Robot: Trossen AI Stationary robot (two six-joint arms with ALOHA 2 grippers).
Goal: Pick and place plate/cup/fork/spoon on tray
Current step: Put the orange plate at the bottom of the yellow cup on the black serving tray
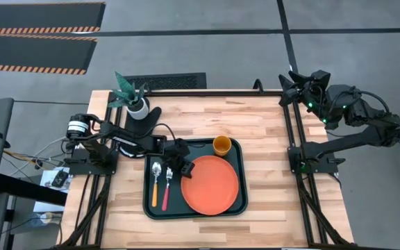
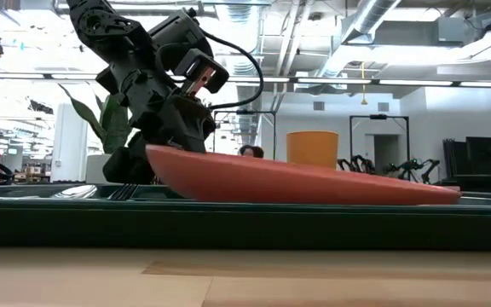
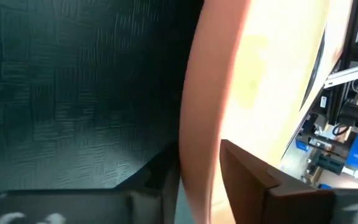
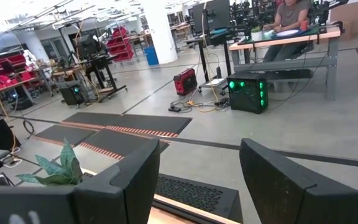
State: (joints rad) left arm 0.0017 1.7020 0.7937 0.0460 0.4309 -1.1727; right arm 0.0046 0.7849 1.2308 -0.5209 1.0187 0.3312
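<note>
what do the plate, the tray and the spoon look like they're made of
The plate, gripped at its rim by the left gripper: probably plastic, uniform matte orange-red. The tray: dark green-black, with a woven-looking embossed texture in the left wrist view, likely moulded plastic. The spoon: shiny silver bowl, apparently metal, with an orange, plastic-looking handle.

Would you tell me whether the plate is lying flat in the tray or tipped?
Tipped: in the low view the plate has its left edge raised, where the left end effector grips its rim.
</note>
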